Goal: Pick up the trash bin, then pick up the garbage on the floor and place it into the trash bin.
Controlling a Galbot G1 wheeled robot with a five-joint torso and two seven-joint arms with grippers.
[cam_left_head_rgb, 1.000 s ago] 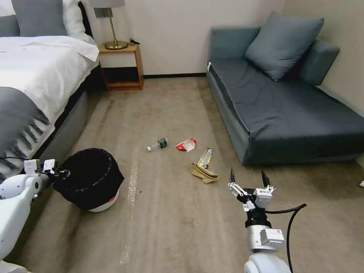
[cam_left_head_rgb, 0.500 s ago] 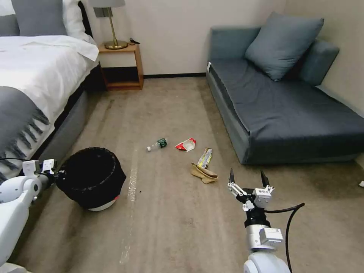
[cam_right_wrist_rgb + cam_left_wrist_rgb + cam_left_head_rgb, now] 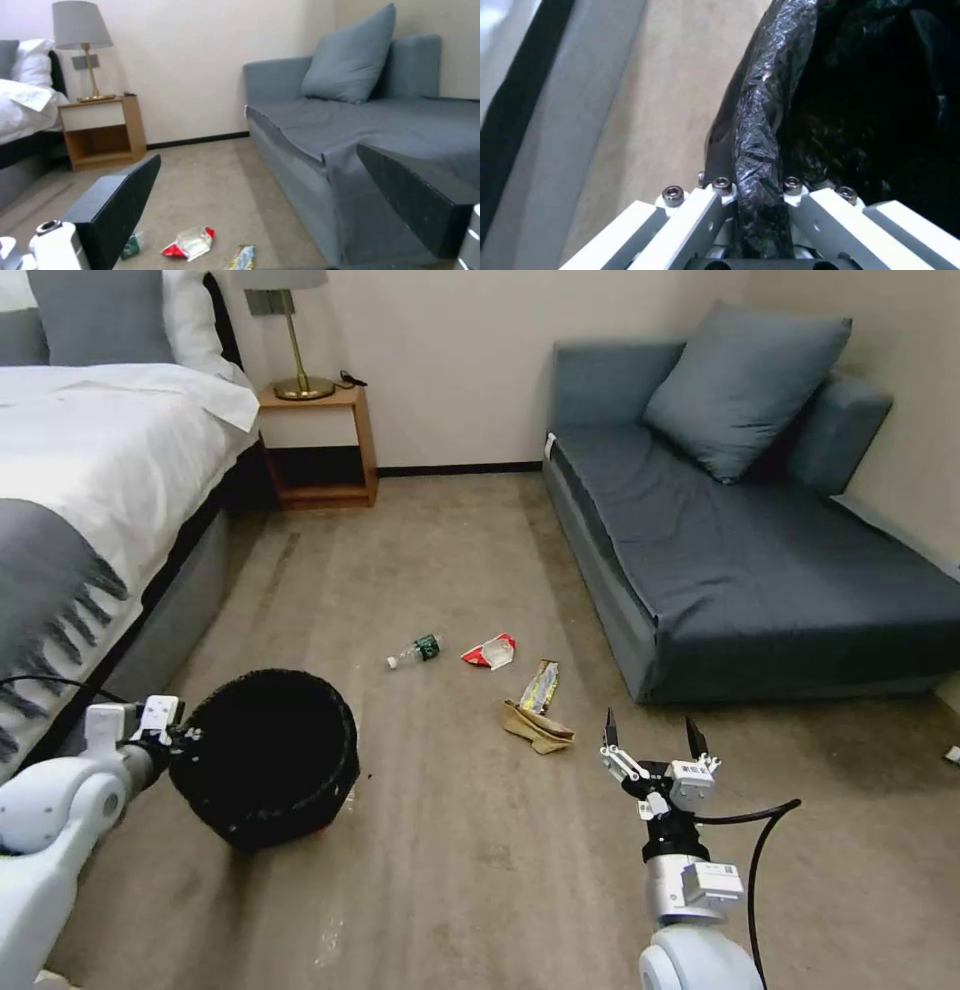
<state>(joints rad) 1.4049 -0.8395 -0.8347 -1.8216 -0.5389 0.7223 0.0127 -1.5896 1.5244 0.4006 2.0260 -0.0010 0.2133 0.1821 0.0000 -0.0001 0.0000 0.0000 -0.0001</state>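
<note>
Beige carpet (image 3: 460, 550) runs between the white bed (image 3: 90, 460) and blue-grey sofa (image 3: 740, 540). The left gripper (image 3: 182, 740) pinches the bag-lined rim of the round black-bagged trash bin (image 3: 270, 755), tilted, its base hidden. The right gripper (image 3: 652, 736) hovers spread, with the brown crumpled paper (image 3: 536, 725), foil wrapper (image 3: 541, 685), red-white packet (image 3: 490, 651) and clear bottle (image 3: 416, 650) just beyond it.

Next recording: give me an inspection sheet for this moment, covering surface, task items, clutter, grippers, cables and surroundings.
Surface: beige carpet, with scuffs and a pale streak.
Job's things: trash bin, black-lined, tilted, held by its rim. On the floor, untouched: bottle, red-and-white packet, foil wrapper, brown paper.
Clutter: a small white scrap at the floor's right edge.
Grippers: left gripper shut on the bin's bag-covered rim; right gripper open, in the air near the brown paper.
Cables: black cable looping off the right arm.
Surroundings: bed, nightstand with lamp, grey sofa.
</note>
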